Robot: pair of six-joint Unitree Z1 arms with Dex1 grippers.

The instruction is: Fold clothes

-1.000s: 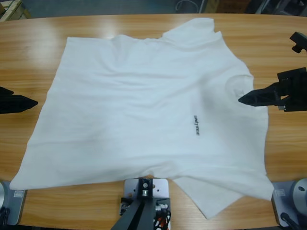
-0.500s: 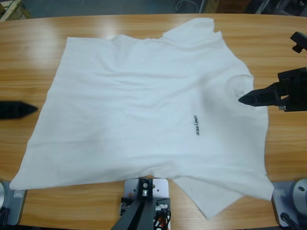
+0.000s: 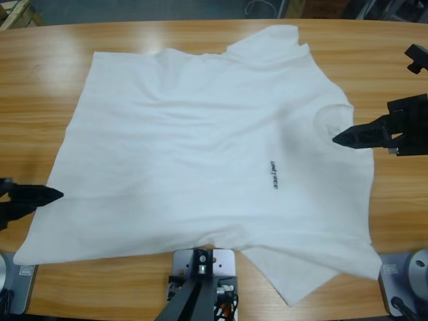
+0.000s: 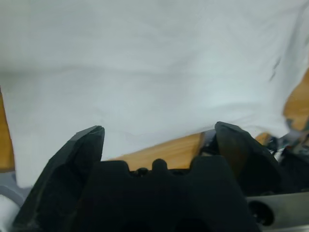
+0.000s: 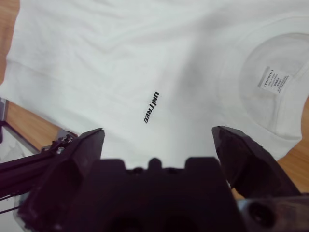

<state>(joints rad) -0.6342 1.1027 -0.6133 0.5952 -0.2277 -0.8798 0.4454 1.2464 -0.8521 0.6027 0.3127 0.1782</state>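
Note:
The clothes are one white T-shirt (image 3: 200, 154) lying spread flat on the wooden table (image 3: 40, 80), collar to the right and hem to the left. Small dark letters (image 3: 273, 174) sit on its chest. My left gripper (image 3: 55, 195) is at the hem's near-left part, its tip just above the cloth edge. In the left wrist view the left gripper (image 4: 159, 133) is open, with the T-shirt (image 4: 154, 63) ahead. My right gripper (image 3: 336, 139) points at the collar. It shows as open (image 5: 157, 133) over the chest letters (image 5: 150, 106) and the neck label (image 5: 273, 79).
Bare wood borders the T-shirt on all sides. One sleeve (image 3: 271, 41) points to the far edge. The other sleeve (image 3: 307, 271) reaches the near edge.
My left gripper has moved along the hem toward the near side of the table and now hovers above the cloth edge. The right gripper and the T-shirt have stayed put.

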